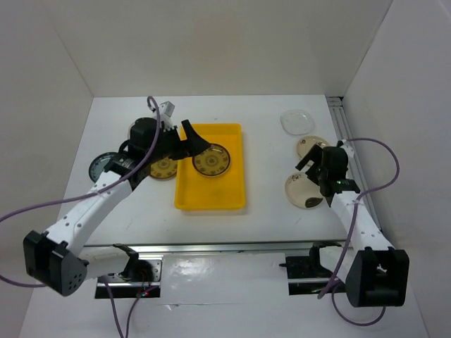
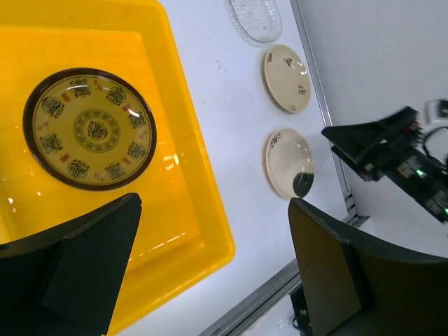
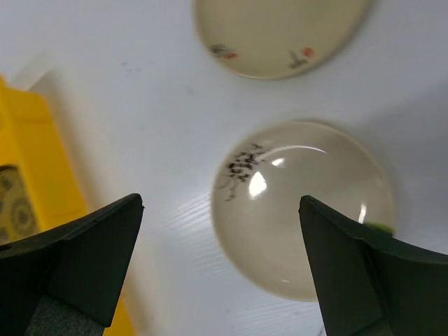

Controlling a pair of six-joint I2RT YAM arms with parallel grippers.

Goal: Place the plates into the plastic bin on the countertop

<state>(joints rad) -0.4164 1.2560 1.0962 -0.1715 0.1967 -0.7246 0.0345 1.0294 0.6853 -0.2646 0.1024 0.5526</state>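
Note:
The yellow plastic bin (image 1: 211, 203) lies mid-table and holds one brown-gold plate (image 1: 211, 162), also seen in the left wrist view (image 2: 89, 128). My left gripper (image 1: 197, 139) hovers open and empty over the bin's left rim (image 2: 189, 175). A second brown-gold plate (image 1: 163, 169) lies left of the bin, partly under the arm. A dark patterned plate (image 1: 101, 167) is further left. On the right are a clear glass plate (image 1: 297, 121) and two cream plates (image 1: 310, 146) (image 1: 303, 191). My right gripper (image 1: 304, 174) is open above the nearer cream plate (image 3: 301, 210).
A metal rail (image 1: 347, 134) runs along the table's right edge next to the cream plates. White walls close in the back and sides. The far cream plate (image 3: 280, 31) and the bin's edge (image 3: 21, 140) show in the right wrist view.

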